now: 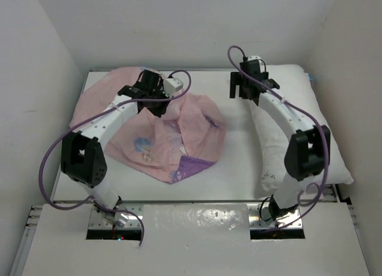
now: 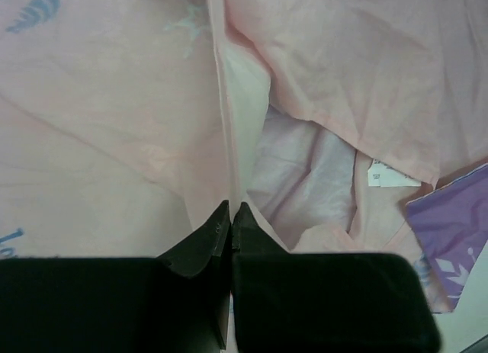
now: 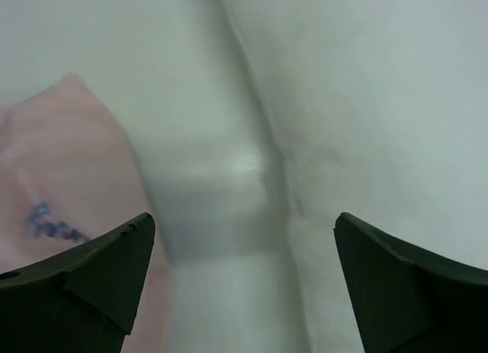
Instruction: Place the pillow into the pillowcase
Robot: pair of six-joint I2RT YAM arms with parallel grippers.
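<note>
we've got the left gripper point(image 2: 230, 213) clenched tight on a fold of the pillowcase point(image 1: 197, 127), which lies crumpled, pale pink side up, on the left half of the table point(image 1: 239, 168). our right gripper point(image 3: 244, 227) hangs spread wide over the left edge of the pillow point(image 1: 307, 88), which lies along the table's right side.

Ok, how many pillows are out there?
1: the pillow lies along the table's right side, its left edge below the right gripper. The pillowcase looks too flat to hide another.
</note>
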